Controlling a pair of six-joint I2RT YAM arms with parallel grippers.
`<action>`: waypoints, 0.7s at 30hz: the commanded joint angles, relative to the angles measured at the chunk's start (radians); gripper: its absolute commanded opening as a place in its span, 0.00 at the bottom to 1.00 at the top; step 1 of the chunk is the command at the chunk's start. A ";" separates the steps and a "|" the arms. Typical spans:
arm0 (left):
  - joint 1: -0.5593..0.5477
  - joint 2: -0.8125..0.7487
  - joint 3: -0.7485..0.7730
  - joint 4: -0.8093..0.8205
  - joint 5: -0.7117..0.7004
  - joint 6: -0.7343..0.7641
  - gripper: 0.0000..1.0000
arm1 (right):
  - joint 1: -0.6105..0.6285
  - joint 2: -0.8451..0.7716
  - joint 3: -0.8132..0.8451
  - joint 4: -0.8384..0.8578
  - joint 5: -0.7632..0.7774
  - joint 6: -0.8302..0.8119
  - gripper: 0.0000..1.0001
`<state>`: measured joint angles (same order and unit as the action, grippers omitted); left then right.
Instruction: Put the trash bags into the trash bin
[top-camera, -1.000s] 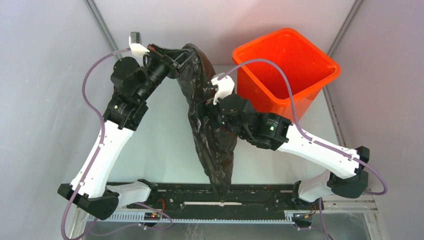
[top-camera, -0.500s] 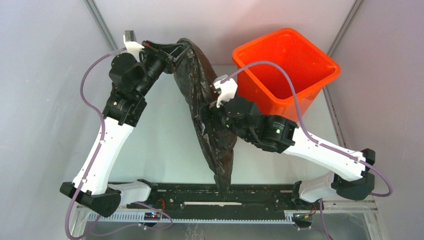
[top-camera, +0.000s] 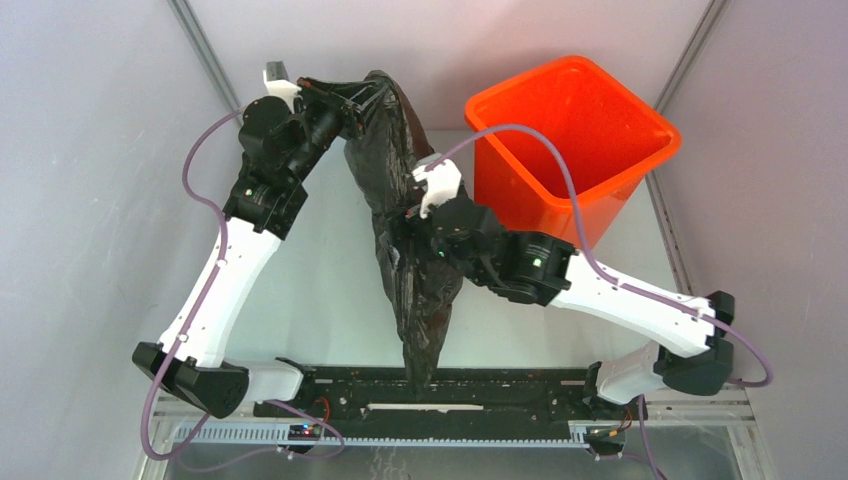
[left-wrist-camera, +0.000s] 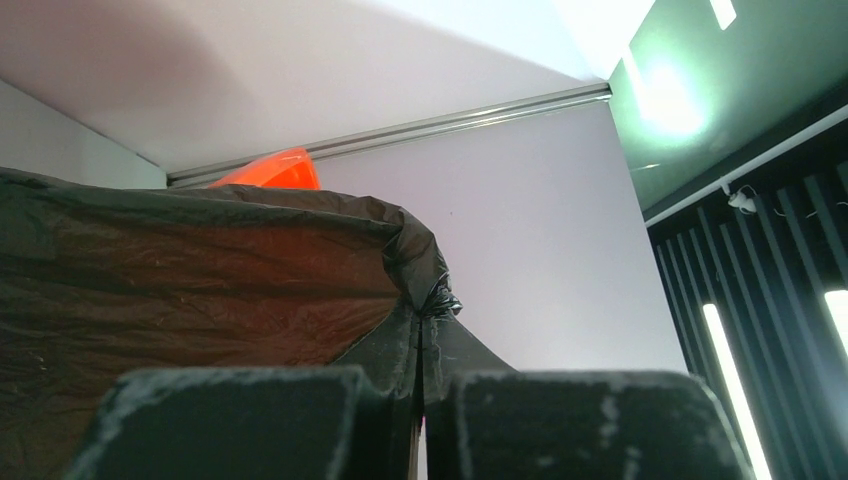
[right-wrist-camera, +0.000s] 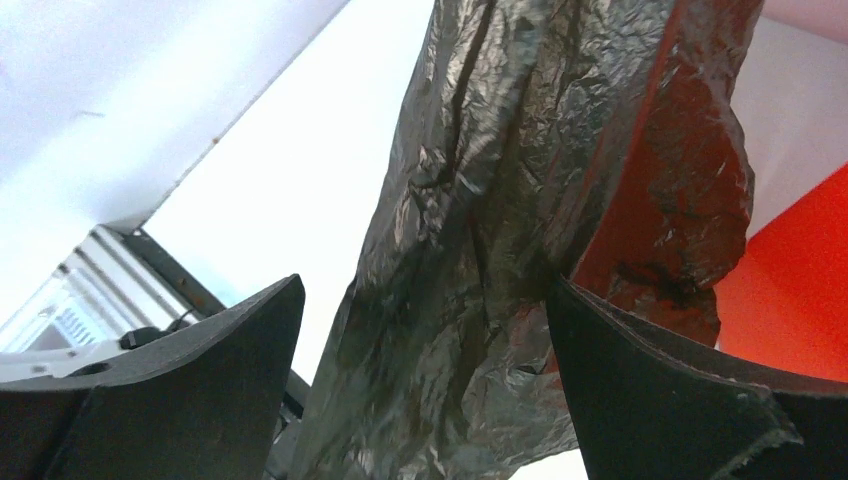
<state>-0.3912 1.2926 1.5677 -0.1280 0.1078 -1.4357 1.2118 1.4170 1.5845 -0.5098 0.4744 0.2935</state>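
The left tool (top-camera: 352, 104), in the upper middle of the overhead view, is clamped narrow on the top edge of the black trash bag (top-camera: 418, 290). The bag hangs from there in a long wrinkled drape down to the lower middle of the frame, above the counter (top-camera: 320, 280). The right tool (top-camera: 402, 226) is spread wide at mid-frame with the film running between its fingers, and the orange trash bin (top-camera: 520, 190) stands upright at upper right, just beside the bag, which is outside it.

White links (top-camera: 225, 290), black joints (top-camera: 268, 195) — lilac cables (top-camera: 520, 127); right hand (right-wrist-camera: 425, 285) black.
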 joint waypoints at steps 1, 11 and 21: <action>0.005 -0.009 0.072 0.063 -0.012 -0.032 0.00 | 0.014 0.089 0.097 -0.024 0.086 0.001 1.00; 0.020 0.011 0.127 0.064 -0.008 -0.030 0.00 | 0.022 0.103 0.043 -0.029 0.217 -0.013 0.93; 0.055 -0.123 0.055 0.012 0.062 0.175 0.00 | -0.015 -0.051 0.001 0.200 0.186 -0.153 0.27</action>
<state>-0.3489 1.2846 1.6432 -0.0971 0.1295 -1.4094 1.2182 1.4506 1.5524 -0.4419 0.6464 0.1860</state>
